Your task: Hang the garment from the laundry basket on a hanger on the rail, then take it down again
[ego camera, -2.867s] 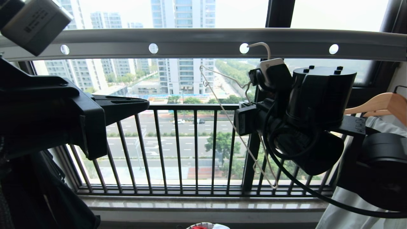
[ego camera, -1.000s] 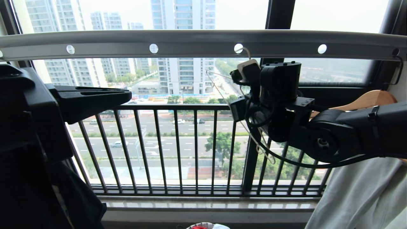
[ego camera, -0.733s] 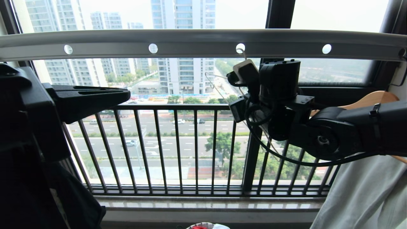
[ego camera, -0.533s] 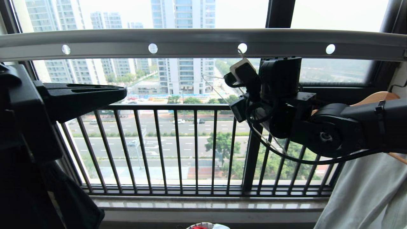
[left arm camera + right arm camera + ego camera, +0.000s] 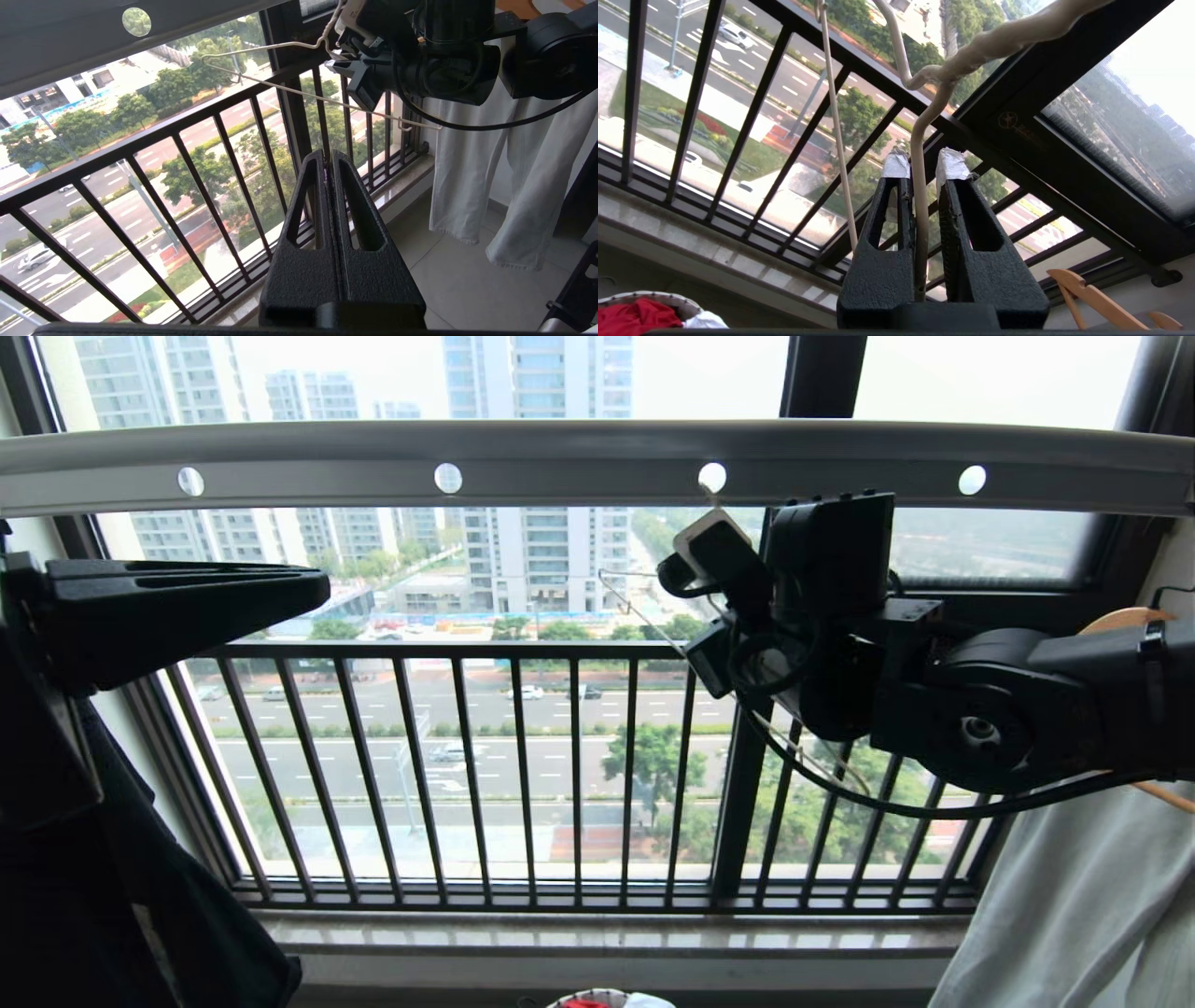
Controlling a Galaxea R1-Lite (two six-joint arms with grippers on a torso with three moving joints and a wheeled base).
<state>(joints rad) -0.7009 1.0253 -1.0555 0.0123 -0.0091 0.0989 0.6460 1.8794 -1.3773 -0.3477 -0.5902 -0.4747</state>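
The cream wire hanger (image 5: pixel 644 616) hangs bare under the grey rail (image 5: pixel 560 457), its hook up at one of the rail's round holes (image 5: pixel 711 478). My right gripper (image 5: pixel 924 165) is open by a narrow gap. The hanger's neck wire (image 5: pixel 919 186) runs between its taped fingertips (image 5: pixel 951 165), lying against one finger and clear of the other. My left gripper (image 5: pixel 328 156) is shut on nothing, out to the left, away from the hanger (image 5: pixel 280 88). The red garment (image 5: pixel 630 317) lies in the laundry basket (image 5: pixel 668 298) on the floor below; the basket's rim (image 5: pixel 607 995) barely shows in the head view.
A black barred balcony railing (image 5: pixel 523 765) and a stone sill (image 5: pixel 607 933) stand behind the rail. A wooden hanger (image 5: pixel 1120 616) with a pale garment (image 5: pixel 1074 896) hangs at the right. A dark garment (image 5: pixel 140 915) hangs at the left.
My right gripper's jaws have parted a little off the hanger wire, and that wrist has rolled slightly. My left gripper has drawn back to the left. The hanger stays under the rail hole.
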